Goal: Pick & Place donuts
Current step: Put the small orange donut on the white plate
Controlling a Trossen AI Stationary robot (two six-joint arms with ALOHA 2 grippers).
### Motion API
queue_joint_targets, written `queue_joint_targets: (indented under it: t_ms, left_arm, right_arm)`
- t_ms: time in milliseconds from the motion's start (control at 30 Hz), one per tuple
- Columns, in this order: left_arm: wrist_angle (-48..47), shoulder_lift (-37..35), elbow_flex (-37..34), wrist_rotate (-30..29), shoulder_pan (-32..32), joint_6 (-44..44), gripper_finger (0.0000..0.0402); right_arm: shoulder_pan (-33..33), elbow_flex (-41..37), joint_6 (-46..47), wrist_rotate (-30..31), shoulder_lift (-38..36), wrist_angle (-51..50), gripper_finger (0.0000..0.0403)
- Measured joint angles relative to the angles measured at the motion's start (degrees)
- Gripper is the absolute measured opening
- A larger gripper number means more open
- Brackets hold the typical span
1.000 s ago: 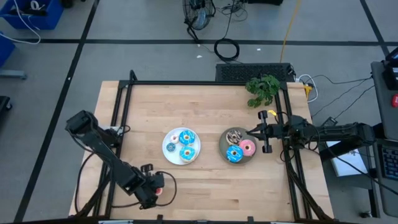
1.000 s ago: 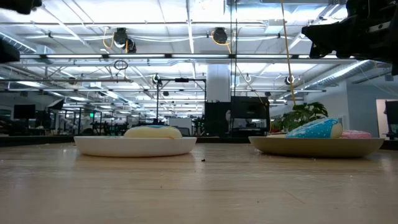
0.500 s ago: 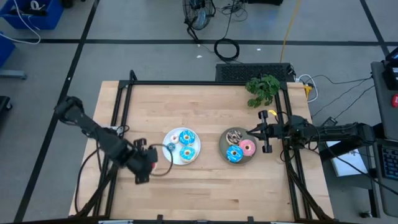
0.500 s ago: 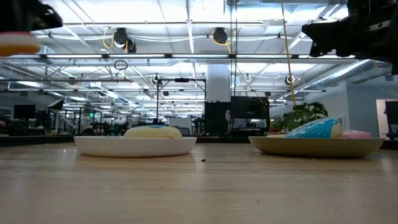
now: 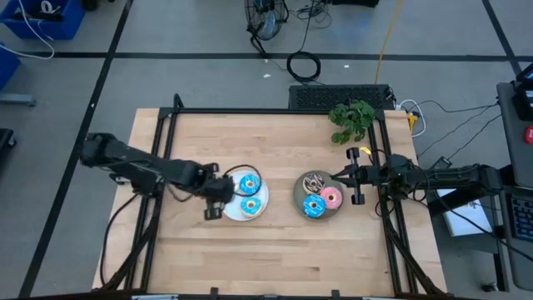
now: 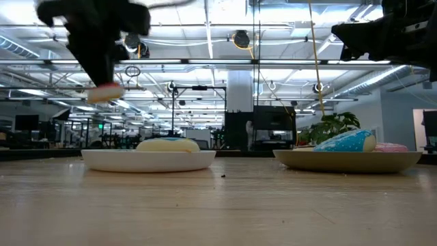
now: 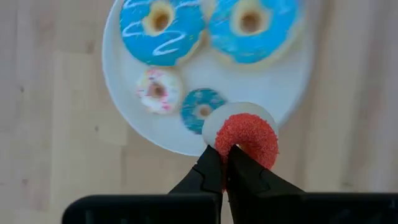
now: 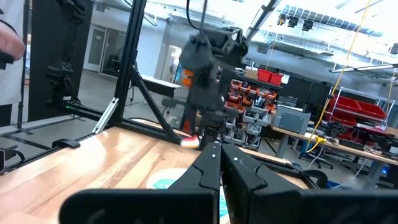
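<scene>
While the left hand (image 7: 222, 163) hangs over the near edge of the white plate (image 5: 230, 207), pinched tight on a red donut (image 7: 248, 138), the task looks to be well along but unfinished: that plate already carries two large blue donuts (image 7: 160, 25) and two tiny ones (image 7: 156, 91). Farther right, the grey plate (image 5: 301, 200) holds three donuts (image 5: 331, 197). Just beyond it the right hand (image 5: 353, 176) waits with fingers together, holding nothing.

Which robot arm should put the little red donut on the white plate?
The left one, most likely. Its gripper already pinches the red donut and hangs at the white plate's edge. The right gripper waits, jaws shut and empty, by the grey plate.
</scene>
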Motion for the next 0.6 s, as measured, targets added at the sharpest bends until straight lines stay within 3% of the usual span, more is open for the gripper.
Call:
queue_joint_targets:
  t_ms: [133, 300, 600]
  left_arm:
    - [3.24, 5.02, 0.00, 0.46, 3.27, 5.17, 0.0013]
    - [10.36, 10.48, 0.00, 7.14, 4.36, 8.51, 0.0007]
    - [10.51, 18.42, 0.02, 9.11, 3.73, 9.73, 0.0007]
  right_arm:
    - [0.00, 0.01, -0.01, -0.02, 0.00, -0.07, 0.0000]
    - [0.01, 0.01, -0.15, -0.02, 0.00, -0.33, 0.0000]
    - [0.00, 0.01, -0.47, -0.04, 0.00, -0.45, 0.0000]
